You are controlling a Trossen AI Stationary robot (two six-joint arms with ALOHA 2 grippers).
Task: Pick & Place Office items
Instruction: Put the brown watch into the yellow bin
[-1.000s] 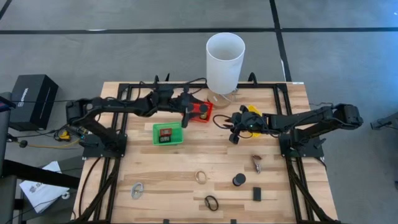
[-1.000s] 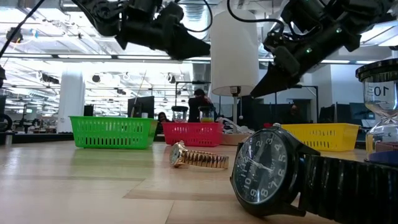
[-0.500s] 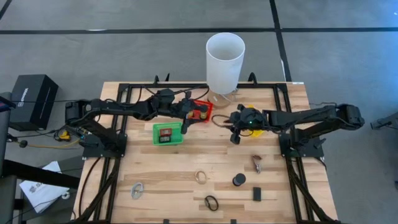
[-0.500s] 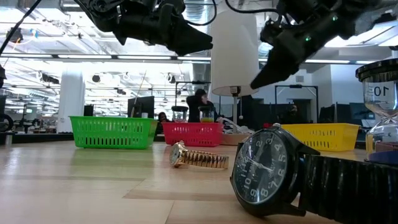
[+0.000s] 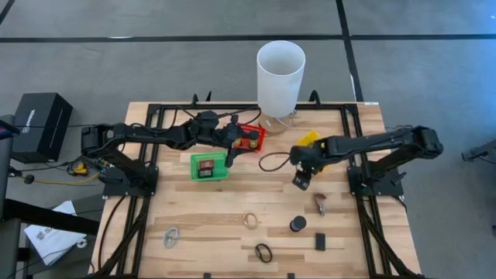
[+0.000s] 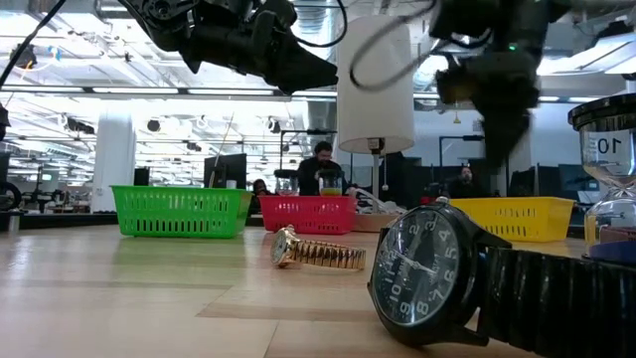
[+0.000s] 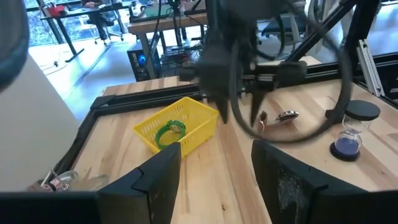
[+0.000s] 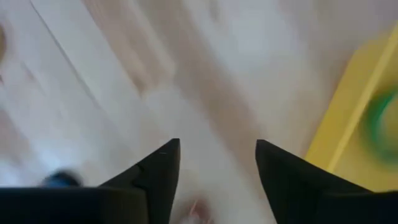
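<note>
Right tool [image 5: 301, 180]: fingers apart, empty; has swung off the yellow basket [image 5: 310, 140] toward the open desk [image 5: 217, 225].
Meaning: drop-off judged complete; a green band [image 7: 170, 132] lies in that basket.
Left tool [image 5: 230, 152]: fingers apart, empty, still hovering between green basket [image 5: 209, 166] and red basket [image 5: 251, 139].
Remaining items: clip [image 5: 320, 204] and hourglass just ahead of the right tool; black band loop [image 5: 263, 253] farther.

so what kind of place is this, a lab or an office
Likely a robotics lab in an open-plan workspace: a wooden table in a black frame carries two arms, with rows of ceiling lights and desks with monitors behind.
</note>
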